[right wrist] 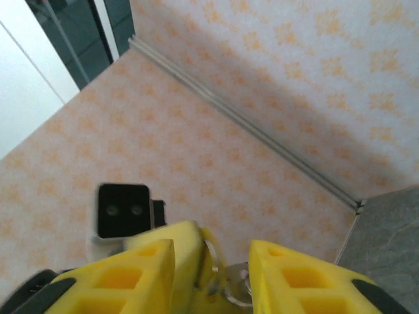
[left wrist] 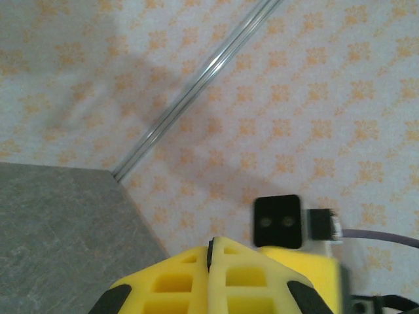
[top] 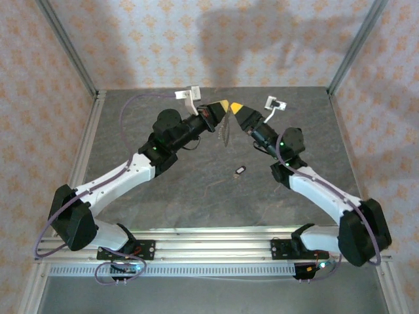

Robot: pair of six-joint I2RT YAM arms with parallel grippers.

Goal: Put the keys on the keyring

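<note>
The key [top: 239, 171] lies on the table [top: 190, 193], in front of the raised keyring [top: 226, 133].

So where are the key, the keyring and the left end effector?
the key [top: 240, 171]: top view, middle of its small dark body.
the keyring [top: 226, 133]: top view, hanging part of the thin loop.
left end effector [left wrist: 211, 252]: left wrist view, seam between its closed yellow tips.

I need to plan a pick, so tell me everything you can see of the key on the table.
The key is a tiny oblong piece, mostly dark with a lighter, silvery end. It is too small to make out teeth or to be sure of the material. It lies flat and loose on the grey table, angled diagonally, slightly right of the table's centre. Only the table touches it.
</note>
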